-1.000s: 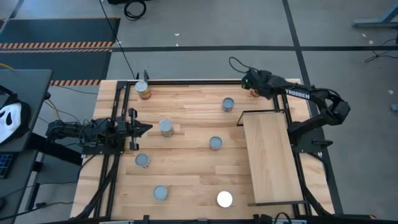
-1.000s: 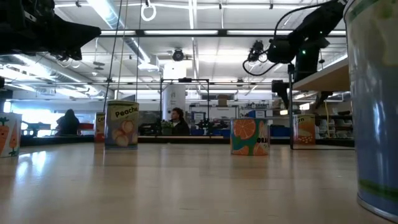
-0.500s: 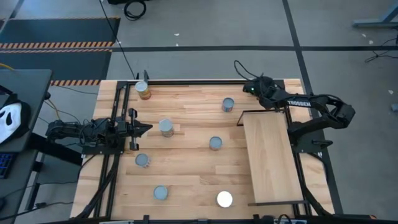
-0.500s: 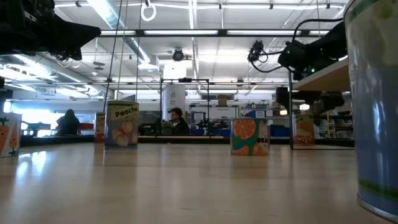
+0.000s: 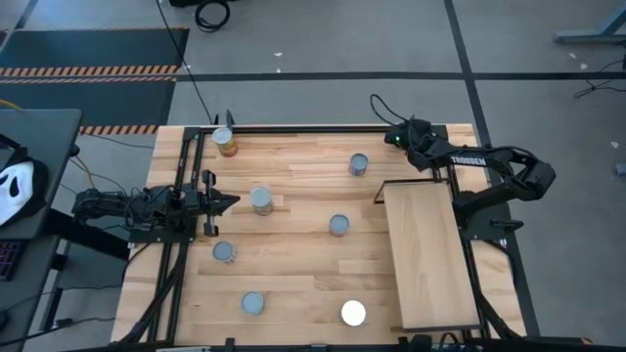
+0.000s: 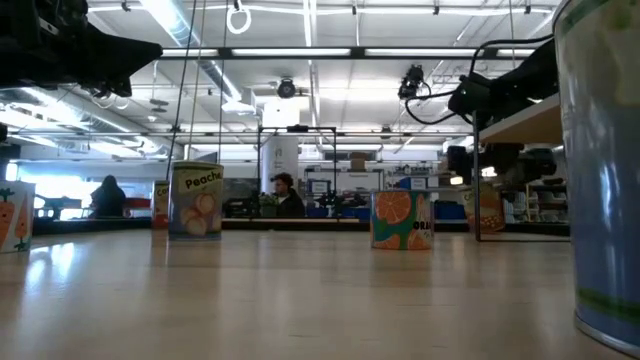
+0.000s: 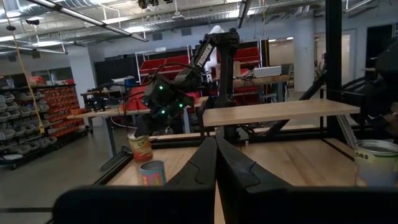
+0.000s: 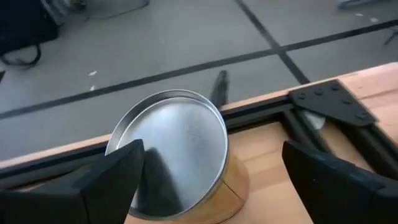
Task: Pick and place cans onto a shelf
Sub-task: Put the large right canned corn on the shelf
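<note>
Slatted wooden worktop [image 5: 293,264]: at its far edge beside the shelf [image 5: 425,254], the right gripper [image 8: 211,171], jaws wide and empty, straddles an orange-sided can [image 8: 177,158]. Rigid, smooth metal; grip its sides mid-height.

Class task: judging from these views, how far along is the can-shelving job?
Nothing looks done: the shelf is bare. In hand: the right gripper, open, hangs over an orange-sided can by the table's far edge, not gripping. Left: all eight cans. The left gripper waits, shut, at the left side.
</note>
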Motion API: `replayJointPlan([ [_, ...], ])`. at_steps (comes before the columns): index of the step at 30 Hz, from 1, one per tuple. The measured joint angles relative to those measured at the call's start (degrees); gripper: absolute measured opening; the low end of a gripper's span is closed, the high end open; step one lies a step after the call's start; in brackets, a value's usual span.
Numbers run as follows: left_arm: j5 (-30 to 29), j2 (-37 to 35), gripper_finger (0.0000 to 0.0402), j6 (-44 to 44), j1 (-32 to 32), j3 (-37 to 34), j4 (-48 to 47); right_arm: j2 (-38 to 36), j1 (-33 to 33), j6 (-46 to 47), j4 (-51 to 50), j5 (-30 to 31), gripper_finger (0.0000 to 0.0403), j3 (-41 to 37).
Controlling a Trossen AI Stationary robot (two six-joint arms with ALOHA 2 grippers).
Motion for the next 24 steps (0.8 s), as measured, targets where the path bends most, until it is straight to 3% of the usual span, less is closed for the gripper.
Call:
replayJointPlan([
  [8,0.0,0.0,0.0009,0.0,0.0,0.0,0.0,0.1,-3.9,-3.9,-1.7,-3.5,0.0385,2.0],
  [15,0.0,0.0,0.0009,0.0,0.0,0.0,0.0,-0.8,-3.0,-4.7,-1.4,-4.5,0.0384,2.0],
  [24,0.0,0.0,0.0009,0.0,0.0,0.0,0.0,-2.2,-1.2,-14.3,4.2,-4.2,0.0395,0.4],
])
